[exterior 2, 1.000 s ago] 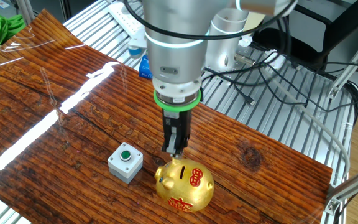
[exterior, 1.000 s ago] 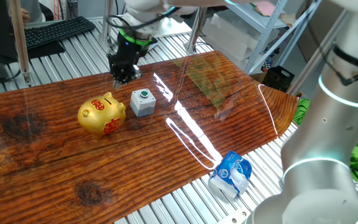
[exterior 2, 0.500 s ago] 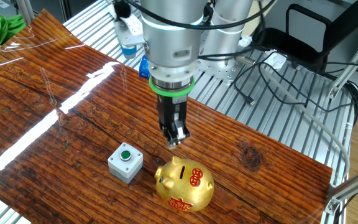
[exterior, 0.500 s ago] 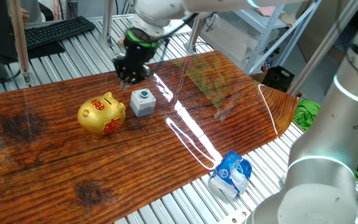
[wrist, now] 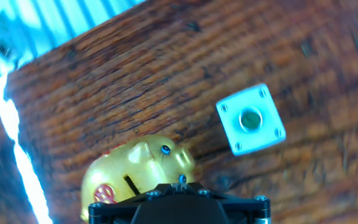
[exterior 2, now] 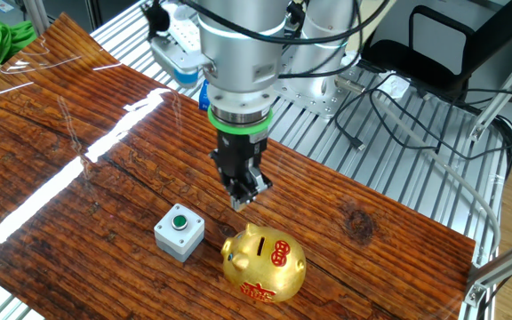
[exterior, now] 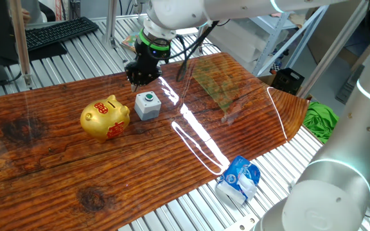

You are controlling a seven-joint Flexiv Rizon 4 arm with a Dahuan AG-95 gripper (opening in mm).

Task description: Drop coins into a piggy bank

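Note:
The shiny gold piggy bank [exterior: 105,117] with red markings stands on the wooden table, its top slot facing up. It also shows in the other fixed view [exterior 2: 263,262] and in the hand view [wrist: 135,168]. My gripper [exterior: 140,78] hangs in the air behind the grey button box and to the right of the pig. In the other fixed view the gripper [exterior 2: 241,197] is above and just behind the pig, not touching it. Its fingers look closed together, with nothing visible between them. No coin is visible.
A small grey box with a green button [exterior: 148,104] sits just right of the pig, also seen in the other fixed view [exterior 2: 179,229] and the hand view [wrist: 251,119]. A blue-and-white packet [exterior: 239,178] lies off the table's front edge on the metal slats.
My gripper has moved away from the pig's slot, toward the back of the table. The pig and the box have not moved.

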